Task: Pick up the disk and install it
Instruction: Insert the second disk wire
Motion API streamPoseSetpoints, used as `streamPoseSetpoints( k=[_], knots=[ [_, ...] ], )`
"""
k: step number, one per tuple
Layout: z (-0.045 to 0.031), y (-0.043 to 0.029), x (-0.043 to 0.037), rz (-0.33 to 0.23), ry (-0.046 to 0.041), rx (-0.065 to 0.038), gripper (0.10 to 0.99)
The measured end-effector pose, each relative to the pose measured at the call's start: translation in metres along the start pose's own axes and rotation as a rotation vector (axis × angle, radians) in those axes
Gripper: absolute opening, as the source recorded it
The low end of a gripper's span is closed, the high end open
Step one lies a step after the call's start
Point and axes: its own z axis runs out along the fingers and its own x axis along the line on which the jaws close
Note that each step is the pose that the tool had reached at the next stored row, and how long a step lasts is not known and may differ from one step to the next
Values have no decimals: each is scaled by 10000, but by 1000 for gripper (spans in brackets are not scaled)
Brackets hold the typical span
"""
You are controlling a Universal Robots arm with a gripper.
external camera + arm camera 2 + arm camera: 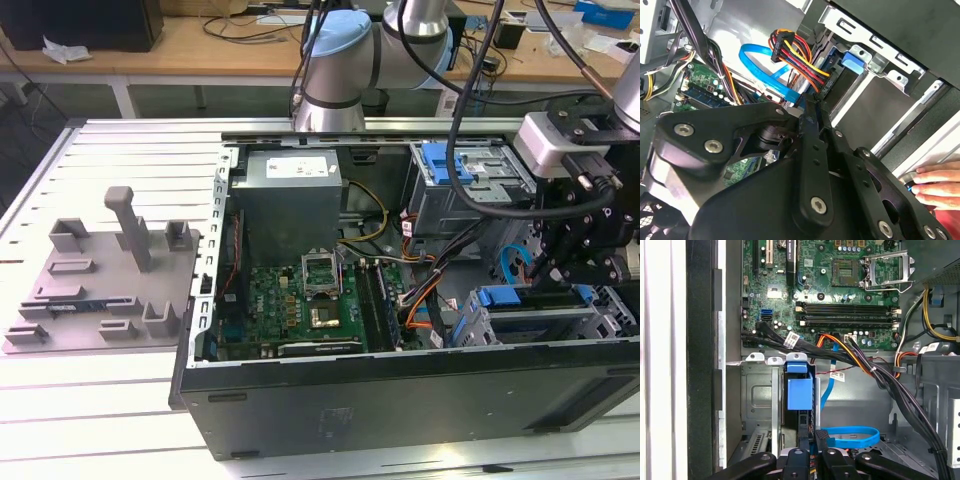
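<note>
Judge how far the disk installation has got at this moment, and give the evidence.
Done: the disk is picked up, and in the first wrist view its blue-framed edge stands in the metal drive cage inside the computer case. In hand: the gripper appears shut on it. Left: release; whether the disk is fully seated cannot be told.

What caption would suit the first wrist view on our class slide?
Black robot gripper poised at the grey metal drive bay, its fingers around a blue-framed disk, below the green motherboard.

Disk (799, 396) half-hidden in bay
</note>
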Motion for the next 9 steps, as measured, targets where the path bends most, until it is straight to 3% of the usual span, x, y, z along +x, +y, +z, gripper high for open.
streamPoseSetpoints(
  k=[2,5,9],
  knots=[
    [-1,0,0,0,7,0,161],
    [-16,0,-13,0,125,-6,161],
    [-15,0,-13,0,201,-32,161]
  ],
)
